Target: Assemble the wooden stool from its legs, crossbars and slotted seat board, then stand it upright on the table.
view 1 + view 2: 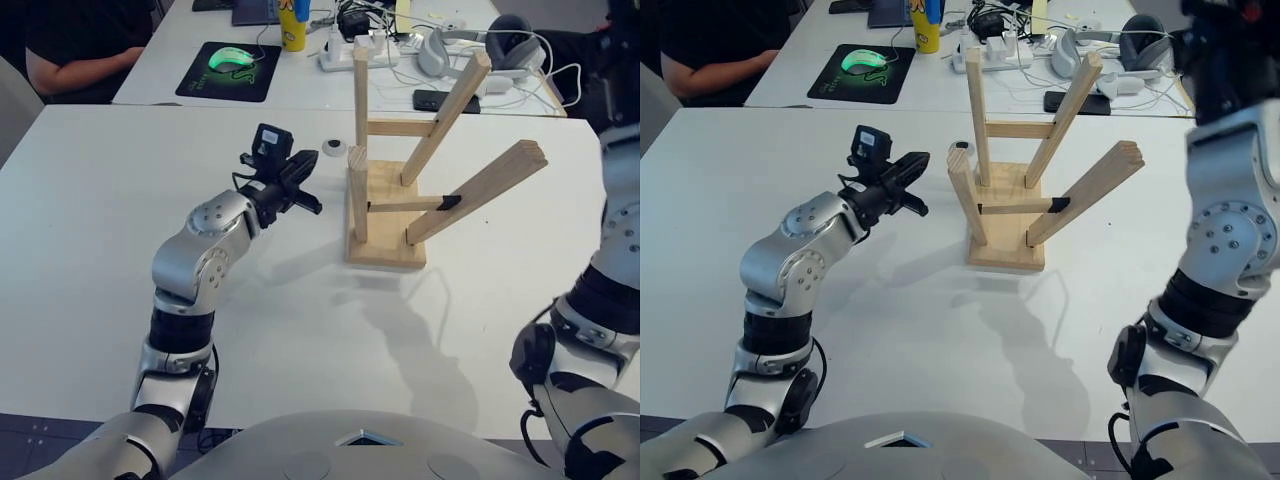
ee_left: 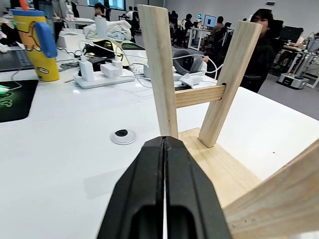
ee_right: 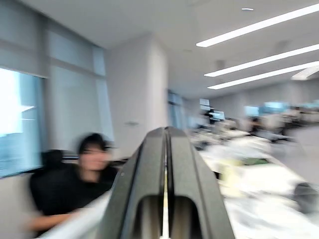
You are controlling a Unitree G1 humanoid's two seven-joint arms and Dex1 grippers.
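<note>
Apparently empty, left jaws flat together near upturned stool [image 1: 395,205], its seat board [image 1: 388,238] partly behind legs [image 1: 360,95]; right jaws likewise.

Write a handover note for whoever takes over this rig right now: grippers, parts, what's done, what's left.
Left gripper: fingers shut, empty, close to the stool's near leg.
Right gripper: fingers shut, empty, raised off the table.
Stool: upside down, seat board flat on the table, four legs up, two crossbars fitted; two legs lean outward.
Done: parts joined.
Left: probably check the leaning legs, then flip it upright.
</note>
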